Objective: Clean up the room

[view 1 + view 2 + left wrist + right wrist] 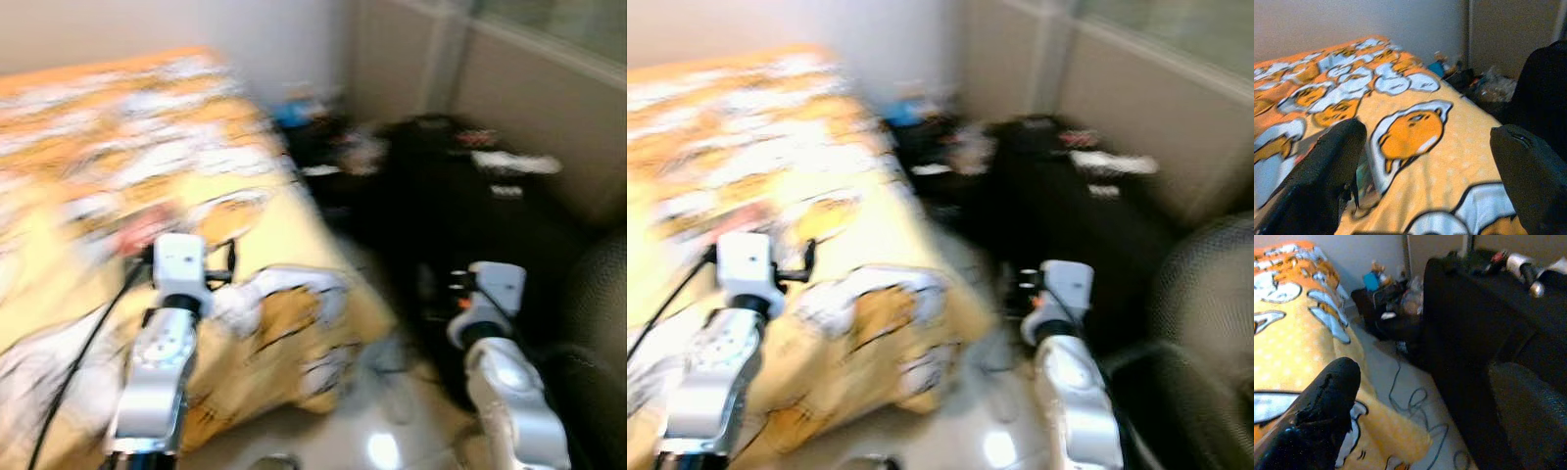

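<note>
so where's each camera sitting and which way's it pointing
Left eye, head, looking forward and down: bed, floor, dark desk; both silver arms show.
Right eye: beside it, same scene, plus a mesh chair.
Left wrist: looks along the open left gripper across the bed's egg-print blanket.
Right wrist: looks along the open right gripper at floor cables between bed and desk.
Shared: both wrist views catch the blanket and corner clutter.

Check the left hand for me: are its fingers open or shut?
Open. In the left wrist view the left hand has its two black fingers wide apart, with the yellow bedspread showing between them.
</note>
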Robot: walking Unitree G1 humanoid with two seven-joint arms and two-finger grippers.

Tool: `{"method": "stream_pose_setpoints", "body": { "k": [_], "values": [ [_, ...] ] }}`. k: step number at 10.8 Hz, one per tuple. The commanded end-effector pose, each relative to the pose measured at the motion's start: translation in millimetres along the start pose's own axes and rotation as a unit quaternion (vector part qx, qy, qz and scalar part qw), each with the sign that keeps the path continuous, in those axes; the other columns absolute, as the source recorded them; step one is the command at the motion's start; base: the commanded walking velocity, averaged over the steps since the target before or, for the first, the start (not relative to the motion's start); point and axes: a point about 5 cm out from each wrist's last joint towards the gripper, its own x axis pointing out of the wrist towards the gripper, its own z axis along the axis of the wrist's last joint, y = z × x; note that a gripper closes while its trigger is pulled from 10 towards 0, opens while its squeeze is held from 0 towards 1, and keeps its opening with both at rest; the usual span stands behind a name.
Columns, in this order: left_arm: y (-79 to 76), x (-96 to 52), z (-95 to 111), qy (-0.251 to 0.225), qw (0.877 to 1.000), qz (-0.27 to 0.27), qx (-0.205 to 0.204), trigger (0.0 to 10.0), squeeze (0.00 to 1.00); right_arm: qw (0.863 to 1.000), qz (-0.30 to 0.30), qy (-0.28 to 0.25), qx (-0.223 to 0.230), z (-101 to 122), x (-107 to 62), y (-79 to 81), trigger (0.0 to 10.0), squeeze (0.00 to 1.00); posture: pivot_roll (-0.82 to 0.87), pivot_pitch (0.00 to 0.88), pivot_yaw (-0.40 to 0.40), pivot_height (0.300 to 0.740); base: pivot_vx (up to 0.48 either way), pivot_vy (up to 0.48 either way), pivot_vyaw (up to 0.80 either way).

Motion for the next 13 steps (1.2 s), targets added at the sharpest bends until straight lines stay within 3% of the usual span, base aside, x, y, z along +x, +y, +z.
{"method": "stream_pose_setpoints", "body": {
  "k": [1,2,4,5,9,10,11,13],
  "values": [
    [-0.7,1.6,7.3,-0.017,1.000,-0.007,-0.008,10.0,0.00,1.000,-0.007,-0.007,0.008,6.4,1.6,0.9,10.0,1.00,-0.10,0.000,0.049,0.740,0.000,0.000,0.80],
    [-0.6,1.3,8.7,-0.021,1.000,-0.007,-0.002,10.0,0.00,0.998,-0.013,-0.051,-0.036,15.5,2.2,1.8,10.0,1.00,-0.10,0.000,0.047,0.740,0.000,0.000,0.00],
    [-3.0,2.0,11.3,-0.022,0.999,-0.026,-0.003,10.0,0.00,0.997,-0.041,-0.050,-0.031,22.3,7.2,5.0,10.0,1.00,-0.10,0.000,0.049,0.740,0.000,0.000,0.00],
    [-2.7,2.6,12.8,-0.021,0.999,-0.027,-0.007,10.0,0.00,0.997,-0.035,-0.059,-0.023,23.5,8.2,9.3,10.0,0.00,-0.10,0.000,0.051,0.740,0.000,0.330,0.00],
    [0.4,5.2,16.7,-0.020,0.999,-0.027,-0.005,10.0,0.00,0.997,-0.064,-0.040,-0.035,17.8,9.1,7.7,10.0,0.00,-0.10,0.000,0.048,0.740,0.000,0.334,0.00],
    [0.6,5.7,17.4,-0.018,0.999,-0.031,-0.009,10.0,0.00,0.996,-0.078,-0.046,-0.004,19.2,9.1,3.8,10.0,0.00,-0.10,0.000,0.048,0.740,0.000,0.341,0.00],
    [0.6,5.8,17.4,-0.017,0.999,-0.032,-0.008,10.0,0.00,0.996,-0.089,-0.018,-0.016,16.2,10.4,0.8,10.0,0.00,-0.10,0.000,0.052,0.740,0.000,0.341,0.00],
    [2.1,8.0,17.8,-0.014,0.999,-0.030,-0.002,10.0,0.00,0.997,-0.080,-0.017,0.013,16.6,11.6,4.8,10.0,0.00,-0.10,0.000,0.049,0.740,0.000,0.347,0.00]
  ]
}}
